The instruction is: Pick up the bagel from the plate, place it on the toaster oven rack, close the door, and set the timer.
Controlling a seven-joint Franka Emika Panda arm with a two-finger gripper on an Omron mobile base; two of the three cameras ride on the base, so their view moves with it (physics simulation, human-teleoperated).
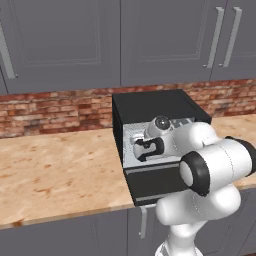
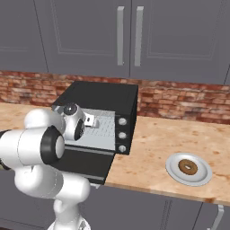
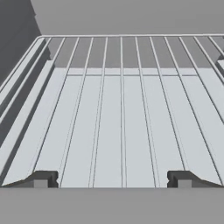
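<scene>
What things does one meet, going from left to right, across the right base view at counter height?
Robot arm → toaster oven with its knobs → bare counter → plate with the bagel on it.

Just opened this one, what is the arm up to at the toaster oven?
The arm has its open gripper reaching into the toaster oven, just over the toaster oven rack, and it holds nothing. The door is folded down flat in front. The bagel still lies on the plate, on the counter to the oven's right, so the pickup is not yet done.
</scene>
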